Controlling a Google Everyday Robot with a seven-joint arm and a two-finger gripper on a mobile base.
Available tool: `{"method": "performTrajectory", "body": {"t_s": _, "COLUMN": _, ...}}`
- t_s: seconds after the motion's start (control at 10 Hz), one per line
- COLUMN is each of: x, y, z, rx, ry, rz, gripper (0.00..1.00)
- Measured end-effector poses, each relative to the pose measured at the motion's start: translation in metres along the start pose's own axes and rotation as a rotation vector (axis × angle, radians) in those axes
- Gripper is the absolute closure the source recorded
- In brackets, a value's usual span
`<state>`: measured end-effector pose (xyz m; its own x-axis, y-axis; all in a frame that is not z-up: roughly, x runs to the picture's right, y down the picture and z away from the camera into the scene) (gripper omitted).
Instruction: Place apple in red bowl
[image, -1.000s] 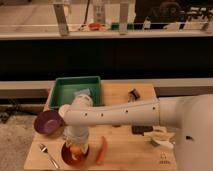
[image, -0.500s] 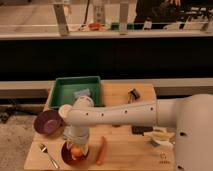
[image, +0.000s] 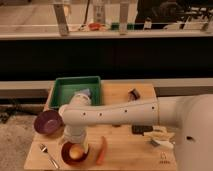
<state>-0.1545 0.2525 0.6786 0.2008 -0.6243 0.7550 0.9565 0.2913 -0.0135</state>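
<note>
The apple (image: 76, 152), small and yellowish with a red blush, lies inside the red bowl (image: 65, 150) at the table's front left. My gripper (image: 75, 141) hangs at the end of the white arm, pointing down right above the apple and the bowl. The arm's wrist hides the back of the bowl. I cannot tell whether the gripper touches the apple.
A purple bowl (image: 47, 122) stands left of the arm. A long orange carrot-like item (image: 101, 150) lies right of the red bowl, a fork (image: 48, 155) to its left. A green tray (image: 70, 90) sits at the back. Small dark and pale items (image: 159, 139) lie right.
</note>
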Motion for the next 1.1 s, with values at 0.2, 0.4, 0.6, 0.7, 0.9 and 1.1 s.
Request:
{"method": "performTrajectory", "body": {"t_s": 0.2, "x": -0.002, "y": -0.004, "z": -0.008, "rx": -0.006, "ry": 0.037, "rz": -0.018, "gripper": 0.23}}
{"method": "performTrajectory", "body": {"t_s": 0.4, "x": -0.002, "y": -0.007, "z": -0.016, "rx": -0.008, "ry": 0.077, "rz": -0.032, "gripper": 0.23}}
{"method": "performTrajectory", "body": {"t_s": 0.6, "x": -0.002, "y": -0.008, "z": -0.016, "rx": -0.009, "ry": 0.079, "rz": -0.036, "gripper": 0.23}}
{"method": "performTrajectory", "body": {"t_s": 0.7, "x": -0.002, "y": -0.008, "z": -0.016, "rx": -0.009, "ry": 0.079, "rz": -0.037, "gripper": 0.23}}
{"method": "performTrajectory", "body": {"t_s": 0.9, "x": -0.002, "y": -0.008, "z": -0.015, "rx": -0.009, "ry": 0.078, "rz": -0.036, "gripper": 0.23}}
{"method": "performTrajectory", "body": {"t_s": 1.1, "x": -0.002, "y": -0.008, "z": -0.015, "rx": -0.009, "ry": 0.078, "rz": -0.036, "gripper": 0.23}}
